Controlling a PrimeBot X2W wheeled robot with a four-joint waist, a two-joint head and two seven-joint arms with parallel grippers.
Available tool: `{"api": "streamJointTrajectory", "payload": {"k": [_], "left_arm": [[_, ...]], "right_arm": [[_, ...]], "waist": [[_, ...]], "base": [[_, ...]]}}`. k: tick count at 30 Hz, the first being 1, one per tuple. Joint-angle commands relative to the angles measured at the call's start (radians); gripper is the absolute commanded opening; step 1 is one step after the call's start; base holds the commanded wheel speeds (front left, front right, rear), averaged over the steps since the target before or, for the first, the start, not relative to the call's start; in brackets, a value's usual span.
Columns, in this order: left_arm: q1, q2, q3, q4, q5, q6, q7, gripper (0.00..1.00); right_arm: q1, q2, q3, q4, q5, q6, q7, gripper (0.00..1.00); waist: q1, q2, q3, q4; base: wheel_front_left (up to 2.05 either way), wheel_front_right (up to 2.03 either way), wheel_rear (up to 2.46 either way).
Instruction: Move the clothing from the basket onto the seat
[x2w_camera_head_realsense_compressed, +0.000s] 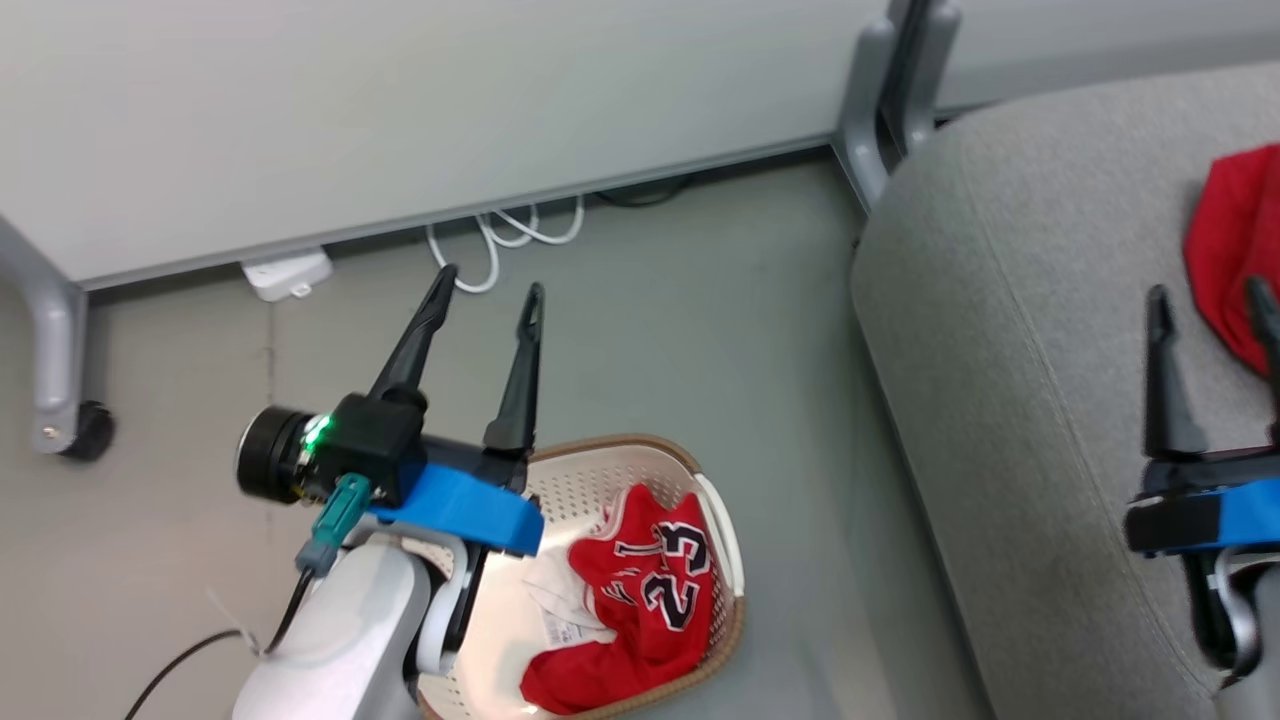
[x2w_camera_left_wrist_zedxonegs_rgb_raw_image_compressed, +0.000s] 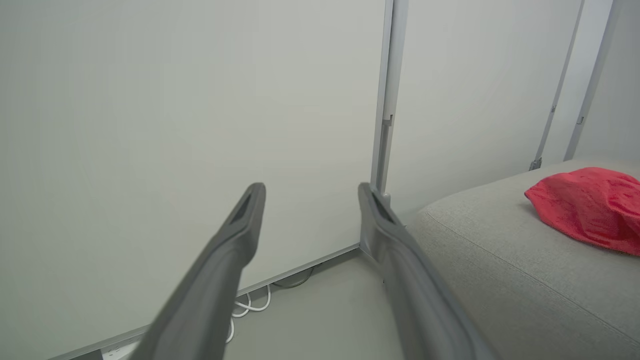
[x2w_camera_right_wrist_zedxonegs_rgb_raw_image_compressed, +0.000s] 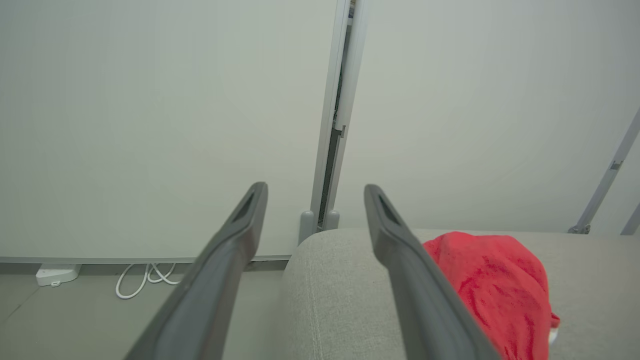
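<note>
The red jersey (x2w_camera_head_realsense_compressed: 645, 585) with the black "23" lies crumpled in the cream basket (x2w_camera_head_realsense_compressed: 724, 535) on the floor, over a bit of white cloth. The plain red cloth (x2w_camera_head_realsense_compressed: 1228, 250) rests on the grey seat (x2w_camera_head_realsense_compressed: 1010, 330) at the right; it also shows in the wrist views (x2w_camera_left_wrist_zedxonegs_rgb_raw_image_compressed: 590, 207) (x2w_camera_right_wrist_zedxonegs_rgb_raw_image_compressed: 492, 282). My left gripper (x2w_camera_head_realsense_compressed: 490, 280) hangs open above the basket's far-left rim, fingers pointing at the wall, nothing between them (x2w_camera_left_wrist_zedxonegs_rgb_raw_image_compressed: 310, 192). My right gripper (x2w_camera_head_realsense_compressed: 1208, 298) is open over the seat, just beside the red cloth (x2w_camera_right_wrist_zedxonegs_rgb_raw_image_compressed: 315, 192).
A pale partition wall (x2w_camera_head_realsense_compressed: 400, 110) runs along the back, with grey metal legs (x2w_camera_head_realsense_compressed: 880, 110) and a castor (x2w_camera_head_realsense_compressed: 85, 430). White cables (x2w_camera_head_realsense_compressed: 505, 240) and a white power strip (x2w_camera_head_realsense_compressed: 285, 275) lie at the wall's foot. Grey floor separates basket and seat.
</note>
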Motion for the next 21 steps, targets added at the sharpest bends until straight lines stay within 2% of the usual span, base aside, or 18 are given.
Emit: {"api": "streamJointTrajectory", "payload": {"k": [1,11,21], "left_arm": [[0.025,-0.006,0.017,-0.007,0.014,-0.010,-0.003,1.00],[0.204,-0.057,0.192,-0.014,0.095,-0.080,-0.003,1.00],[0.342,-0.103,0.316,-0.031,0.164,-0.148,-0.003,1.00]], "right_arm": [[0.017,0.010,0.013,-0.007,-0.002,0.000,-0.001,1.00],[0.070,0.084,0.116,0.000,0.020,0.000,-0.001,1.00],[0.165,0.146,0.137,0.009,0.026,0.000,-0.001,1.00]], "waist": [[0.0002,0.0000,-0.045,0.046],[0.0002,0.0000,-0.133,0.127],[0.0002,0.0000,-0.200,0.160]], "base": [[0.00,0.00,0.00],[0.00,0.00,0.00],[0.00,0.00,0.00]]}}
